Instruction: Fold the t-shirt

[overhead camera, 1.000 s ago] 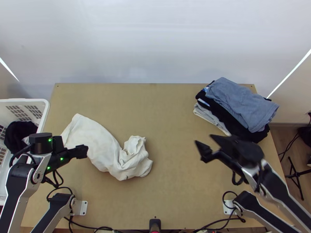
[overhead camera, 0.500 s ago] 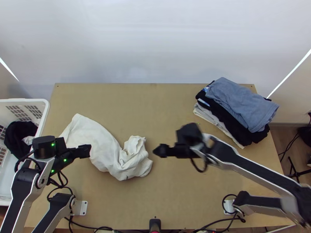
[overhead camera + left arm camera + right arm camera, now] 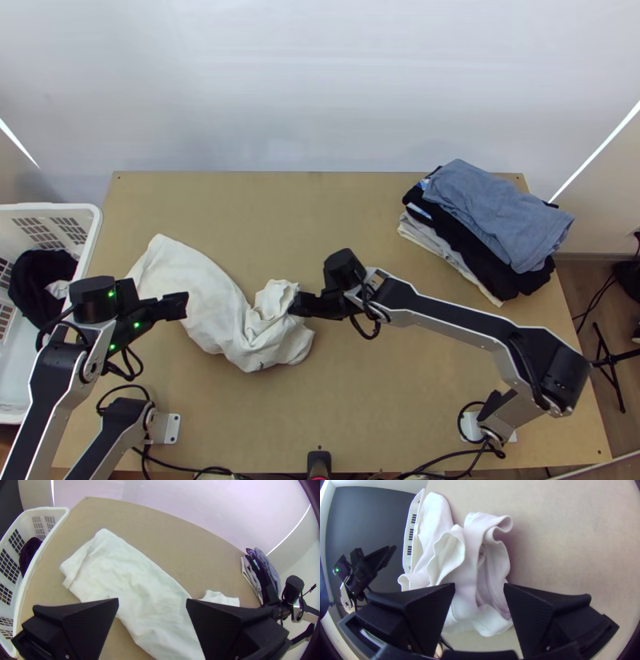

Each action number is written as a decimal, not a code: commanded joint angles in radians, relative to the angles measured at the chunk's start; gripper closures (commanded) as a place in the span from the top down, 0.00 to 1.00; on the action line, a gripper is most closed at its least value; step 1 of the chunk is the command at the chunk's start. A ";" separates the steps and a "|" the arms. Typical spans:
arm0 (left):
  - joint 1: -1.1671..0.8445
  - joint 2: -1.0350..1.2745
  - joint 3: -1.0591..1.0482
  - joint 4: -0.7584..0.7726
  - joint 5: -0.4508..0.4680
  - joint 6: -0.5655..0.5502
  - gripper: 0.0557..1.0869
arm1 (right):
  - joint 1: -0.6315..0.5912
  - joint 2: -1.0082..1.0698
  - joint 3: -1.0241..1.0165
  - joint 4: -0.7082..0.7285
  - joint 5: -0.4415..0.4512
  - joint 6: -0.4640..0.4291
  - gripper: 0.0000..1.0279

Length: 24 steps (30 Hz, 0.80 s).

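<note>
A white t-shirt (image 3: 210,302) lies on the table's left half, flatter at its far left part and bunched at its right end. My left gripper (image 3: 186,306) hangs over its left part in the top view; in the left wrist view the left gripper (image 3: 152,601) stands open above the cloth (image 3: 133,580). At the bunched end is my right gripper (image 3: 294,304). The right wrist view shows the right gripper (image 3: 479,586) open, with rumpled folds of the shirt (image 3: 470,566) between and beyond its fingers.
A stack of folded clothes (image 3: 488,220) lies at the table's far right corner. A white basket (image 3: 92,232) with dark cloth (image 3: 36,280) stands at the left edge. Bare tabletop (image 3: 320,216) lies between shirt and stack.
My right gripper has swung left across the table from near the stack to the shirt's bunched end. The left gripper has shifted slightly right. The shirt lies as before.
</note>
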 commanded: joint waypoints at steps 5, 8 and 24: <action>0.003 0.067 0.009 0.063 0.018 0.012 0.95 | 0.019 -0.023 0.029 0.008 0.004 0.032 0.02; 0.003 0.082 0.018 0.066 0.020 0.012 0.95 | 0.026 -0.126 0.029 -0.092 0.005 0.032 0.03; 0.003 0.242 0.049 0.196 0.050 0.031 0.95 | 0.250 -0.416 -0.232 -0.405 -0.085 -0.261 0.54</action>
